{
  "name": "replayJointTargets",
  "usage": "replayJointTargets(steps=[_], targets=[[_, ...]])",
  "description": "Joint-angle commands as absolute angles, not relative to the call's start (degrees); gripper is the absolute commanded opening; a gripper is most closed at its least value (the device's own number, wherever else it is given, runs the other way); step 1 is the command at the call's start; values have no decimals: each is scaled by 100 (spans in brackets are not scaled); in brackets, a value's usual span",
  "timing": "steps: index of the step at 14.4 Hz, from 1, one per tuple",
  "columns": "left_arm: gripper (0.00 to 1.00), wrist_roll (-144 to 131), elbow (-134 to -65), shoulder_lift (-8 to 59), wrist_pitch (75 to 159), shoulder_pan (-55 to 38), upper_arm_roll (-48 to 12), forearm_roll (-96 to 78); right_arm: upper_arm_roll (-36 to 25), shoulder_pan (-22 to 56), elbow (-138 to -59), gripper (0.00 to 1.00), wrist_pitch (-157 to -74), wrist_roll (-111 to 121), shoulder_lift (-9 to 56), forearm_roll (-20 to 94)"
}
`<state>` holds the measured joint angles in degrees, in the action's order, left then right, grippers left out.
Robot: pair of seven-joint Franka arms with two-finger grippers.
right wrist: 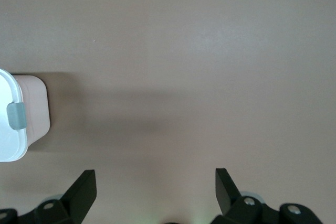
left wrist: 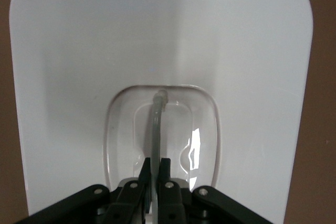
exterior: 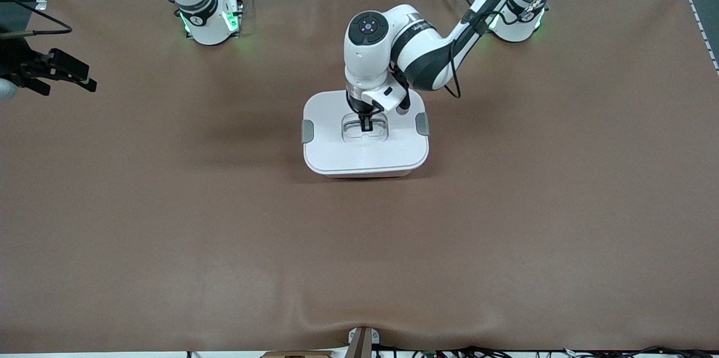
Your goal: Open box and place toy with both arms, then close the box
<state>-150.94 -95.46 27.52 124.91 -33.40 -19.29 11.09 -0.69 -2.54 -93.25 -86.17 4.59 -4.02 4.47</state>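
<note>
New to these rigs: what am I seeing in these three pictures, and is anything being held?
Two robot arms work at a brown table. One picture looks down from across it; the other two come from cameras on the wrists. A box with its white lid on sits mid-table. The left gripper is down in the lid's recess, shut on the thin clear handle. The right gripper waits, open and empty, over the right arm's end of the table. No toy shows.

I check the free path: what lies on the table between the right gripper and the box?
Nothing: in the front view only bare brown table lies between the open right gripper and the box. The right wrist view shows the same.
</note>
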Motion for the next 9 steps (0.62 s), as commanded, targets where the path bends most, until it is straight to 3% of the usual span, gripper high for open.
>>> replayJointTargets(steps=[1, 9], targets=[[0, -15249, -9501, 2900, 12630, -3428, -1925, 1230, -9, -290, -8895, 100, -8411, 360, -132, 484], [0, -15197, -9659, 2865, 12630, -3401, -1934, 1503, 9, -246, -8895, 100, -8411, 675, -132, 203]])
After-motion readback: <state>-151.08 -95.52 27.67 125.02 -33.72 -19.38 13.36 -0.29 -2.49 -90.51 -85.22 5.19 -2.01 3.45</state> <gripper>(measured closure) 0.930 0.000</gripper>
